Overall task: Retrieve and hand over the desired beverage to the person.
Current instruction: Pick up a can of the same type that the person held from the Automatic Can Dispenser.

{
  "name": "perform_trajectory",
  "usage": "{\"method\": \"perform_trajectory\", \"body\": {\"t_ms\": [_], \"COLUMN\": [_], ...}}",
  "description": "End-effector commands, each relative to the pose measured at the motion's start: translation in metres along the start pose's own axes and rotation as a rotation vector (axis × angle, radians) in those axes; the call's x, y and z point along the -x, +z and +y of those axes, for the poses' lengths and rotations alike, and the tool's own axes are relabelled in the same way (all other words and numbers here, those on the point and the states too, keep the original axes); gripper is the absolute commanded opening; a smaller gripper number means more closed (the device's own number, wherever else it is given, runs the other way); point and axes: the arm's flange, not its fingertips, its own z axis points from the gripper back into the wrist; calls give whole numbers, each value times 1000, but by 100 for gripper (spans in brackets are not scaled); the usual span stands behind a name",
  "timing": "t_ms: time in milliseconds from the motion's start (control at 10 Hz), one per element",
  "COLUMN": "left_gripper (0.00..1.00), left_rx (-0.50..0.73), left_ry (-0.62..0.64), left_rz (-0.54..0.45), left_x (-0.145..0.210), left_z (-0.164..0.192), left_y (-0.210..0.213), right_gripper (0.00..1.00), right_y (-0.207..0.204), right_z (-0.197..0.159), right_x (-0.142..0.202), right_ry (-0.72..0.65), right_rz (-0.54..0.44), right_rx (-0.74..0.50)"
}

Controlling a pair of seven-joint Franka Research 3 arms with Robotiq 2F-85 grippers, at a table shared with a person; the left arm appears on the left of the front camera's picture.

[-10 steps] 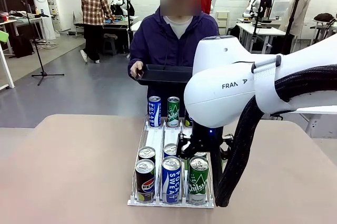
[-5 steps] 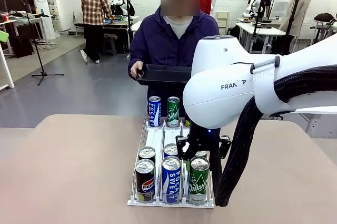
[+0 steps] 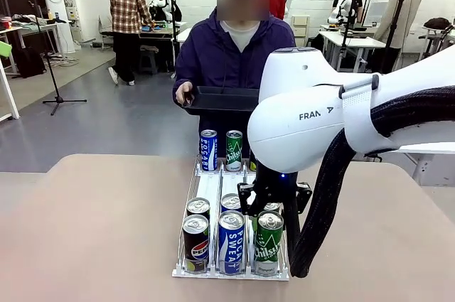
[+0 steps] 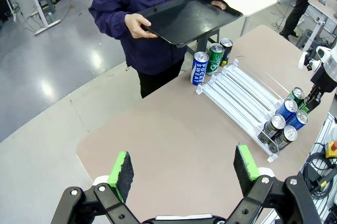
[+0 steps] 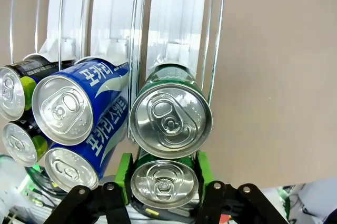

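The right hand (image 5: 164, 167) straddles the front green can (image 5: 164, 184) in the rack (image 5: 176, 18); I cannot tell if it grips. Close squarely, then lift straight up, clear of the rear green can (image 5: 170, 117).

From the near end of the can rack (image 3: 210, 190), the front camera faces the person (image 3: 234, 53) beyond. Left wrist camera looks down on that rack from afar; right wrist camera hovers close above its green can (image 5: 164, 184).
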Motion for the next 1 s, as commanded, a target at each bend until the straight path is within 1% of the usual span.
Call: {"method": "perform_trajectory", "body": {"t_ms": [0, 100, 200, 400, 500, 700, 900], "left_gripper": [100, 100, 100, 100, 100, 100, 100], "left_rx": [-9, -9, -9, -9, -9, -9, -9], "left_ry": [-3, -3, -3, -3, -3, -3, -3], "left_rz": [-14, -14, -14, -14, -14, -14, -14], "left_x": [0, 0, 0, 0, 0, 0, 0], "left_z": [0, 0, 0, 0, 0, 0, 0], "left_y": [-1, -1, -1, -1, -1, -1, -1], "right_gripper": [3, 3, 3, 3, 3, 3, 3], "right_y": [8, 27, 51, 111, 144, 214, 280], "right_z": [-1, -4, -10, -11, -8, -6, 2], "right_x": [6, 13, 20, 40, 47, 51, 51], "right_ry": [-34, -51, -92, -92, -91, -116, -103], "right_rz": [24, 56, 47, 12, -19, -80, -174], "right_rx": [-3, -6, 12, 53, 75, 93, 88]}}
